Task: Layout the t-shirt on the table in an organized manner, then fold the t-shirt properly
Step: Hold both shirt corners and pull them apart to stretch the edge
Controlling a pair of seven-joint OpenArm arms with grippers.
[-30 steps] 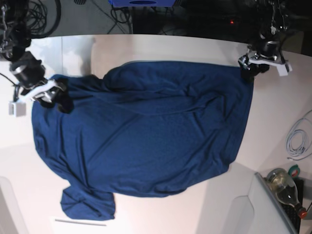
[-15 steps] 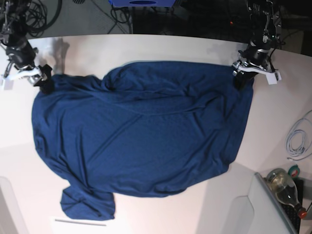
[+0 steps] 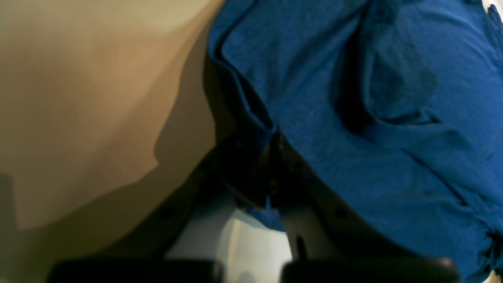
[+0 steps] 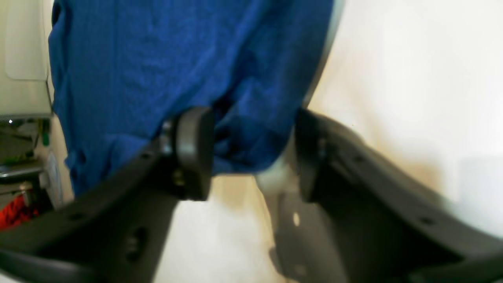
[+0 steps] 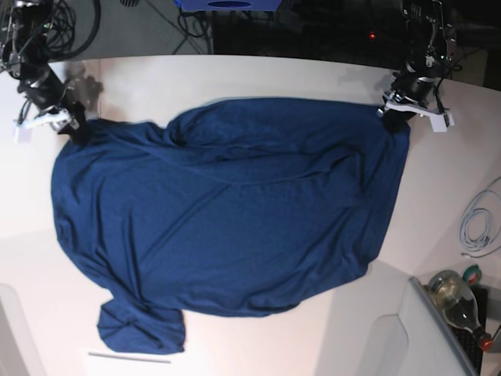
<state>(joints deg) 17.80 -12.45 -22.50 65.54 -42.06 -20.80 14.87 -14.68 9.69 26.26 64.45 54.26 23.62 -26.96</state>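
Observation:
The dark navy t-shirt (image 5: pixel 235 211) lies spread across the white table (image 5: pixel 274 74), with one sleeve bunched at the near left (image 5: pixel 141 325). My left gripper (image 5: pixel 394 114) is at the shirt's far right corner. In the left wrist view it (image 3: pixel 271 173) is shut on the shirt's edge (image 3: pixel 353 98). My right gripper (image 5: pixel 74 129) is at the shirt's far left corner. In the right wrist view it (image 4: pixel 251 157) is open, its fingers (image 4: pixel 194 153) wide apart with the shirt corner (image 4: pixel 235 149) between them.
A glass bottle (image 5: pixel 458 301) and a white cable (image 5: pixel 477 223) lie at the right edge. Grey panels (image 5: pixel 391 345) sit at the near corners. Dark cables (image 5: pixel 70 23) and a blue box (image 5: pixel 227 4) lie beyond the far edge.
My right gripper has moved towards the far left corner, and the shirt corner stayed where it was. My left gripper has shifted slightly towards the near edge. The shirt's far edge lies as before.

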